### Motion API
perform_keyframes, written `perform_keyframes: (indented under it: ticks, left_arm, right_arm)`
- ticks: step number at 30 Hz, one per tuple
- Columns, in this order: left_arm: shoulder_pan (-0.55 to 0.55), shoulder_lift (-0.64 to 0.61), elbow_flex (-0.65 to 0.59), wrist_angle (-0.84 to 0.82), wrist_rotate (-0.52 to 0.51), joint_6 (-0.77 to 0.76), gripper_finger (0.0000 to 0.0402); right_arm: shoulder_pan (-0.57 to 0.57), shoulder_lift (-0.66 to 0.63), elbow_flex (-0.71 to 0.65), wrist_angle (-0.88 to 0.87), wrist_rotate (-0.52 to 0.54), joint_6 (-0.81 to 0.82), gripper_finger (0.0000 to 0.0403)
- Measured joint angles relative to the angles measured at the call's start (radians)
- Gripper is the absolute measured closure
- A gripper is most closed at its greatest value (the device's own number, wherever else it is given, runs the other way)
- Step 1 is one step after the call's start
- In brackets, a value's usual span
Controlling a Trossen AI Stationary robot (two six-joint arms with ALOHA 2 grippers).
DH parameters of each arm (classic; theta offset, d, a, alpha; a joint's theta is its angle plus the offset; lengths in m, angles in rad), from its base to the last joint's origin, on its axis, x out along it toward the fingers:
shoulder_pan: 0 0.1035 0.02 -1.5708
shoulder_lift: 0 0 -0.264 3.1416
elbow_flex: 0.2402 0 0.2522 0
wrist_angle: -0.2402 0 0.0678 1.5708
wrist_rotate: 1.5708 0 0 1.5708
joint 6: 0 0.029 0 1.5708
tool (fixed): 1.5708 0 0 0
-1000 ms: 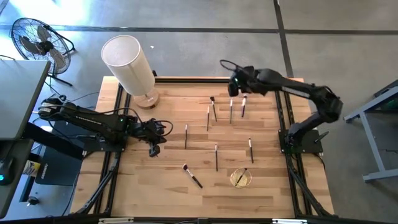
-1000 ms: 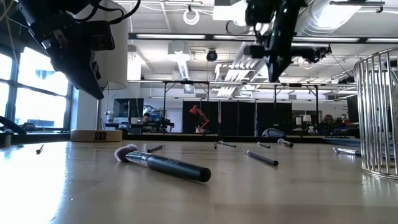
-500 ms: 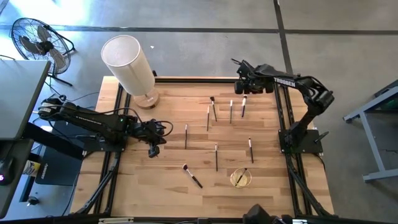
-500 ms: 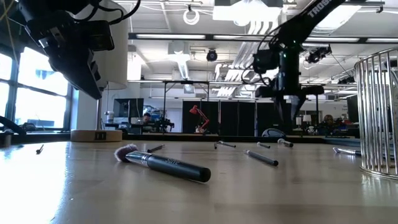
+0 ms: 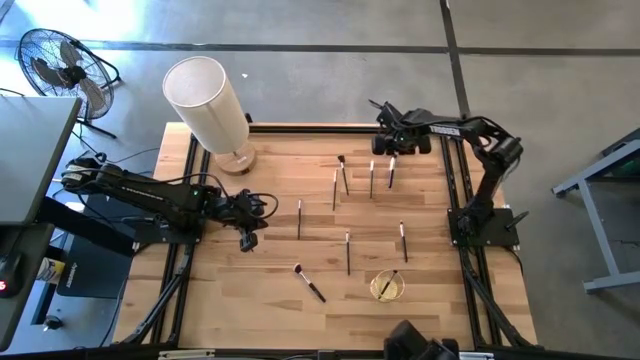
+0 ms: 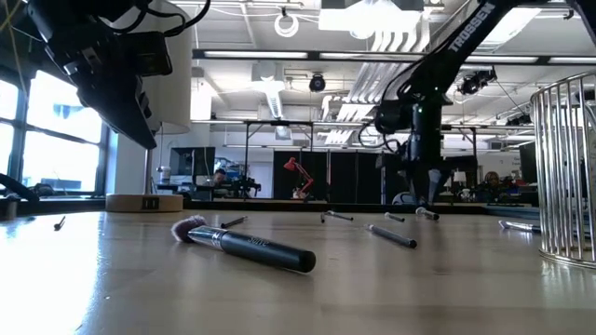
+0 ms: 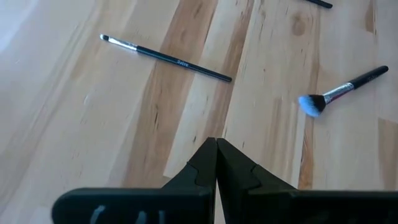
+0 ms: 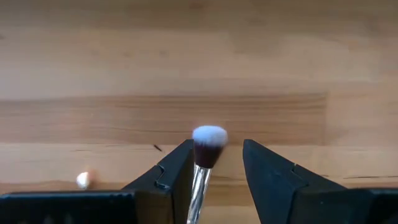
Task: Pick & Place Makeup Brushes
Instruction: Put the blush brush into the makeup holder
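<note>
Left gripper (image 5: 247,238) hovers over the left part of the wooden table (image 5: 270,300), fingers pressed together with nothing between them, as the left wrist view shows. Beyond it lie a thin dark brush (image 7: 166,58) and a fluffy-tipped brush (image 7: 342,92), both flat on the wood and apart from the gripper. A white cylinder (image 5: 208,103) stands at the table's far left corner. Makeup brushes are scattered across the middle: one (image 5: 299,219) left of centre, a fat one (image 5: 309,283) toward the near edge, a cluster (image 5: 343,174) further back, two more (image 5: 348,252) (image 5: 403,240) nearer. A wire holder (image 5: 388,286) near the front edge has a brush in it. Right gripper (image 5: 392,148) is down at the far right of the table, fingers parted, straddling a white-tipped brush (image 8: 205,155) that lies between them; contact with the pads cannot be told.
</note>
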State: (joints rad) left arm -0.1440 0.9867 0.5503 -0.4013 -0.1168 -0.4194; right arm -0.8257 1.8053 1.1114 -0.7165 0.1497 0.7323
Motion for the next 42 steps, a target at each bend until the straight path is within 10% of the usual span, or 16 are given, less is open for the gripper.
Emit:
perform_keyframes:
  ticks: [9, 16, 24, 42]
  left_arm:
    - [0.0, 0.0, 0.0, -0.013, -0.001, 0.0, 0.0401]
    - [0.0, 0.0, 0.0, -0.012, -0.002, 0.064, 0.0401]
    - [0.0, 0.0, 0.0, -0.006, -0.007, 0.127, 0.0401]
    - [0.0, 0.02, 0.001, 0.136, -0.016, 0.074, 0.0401]
  right_arm:
    - [0.002, 0.069, 0.003, 0.031, 0.023, -0.02, 0.0272]
    - [0.003, 0.069, 0.003, 0.03, -0.054, -0.1, 0.0384]
    - [0.106, 0.042, -0.004, -0.02, -0.088, -0.217, 0.0397]
    - [0.592, -0.488, -0.01, -0.041, 0.172, -0.367, 0.04]
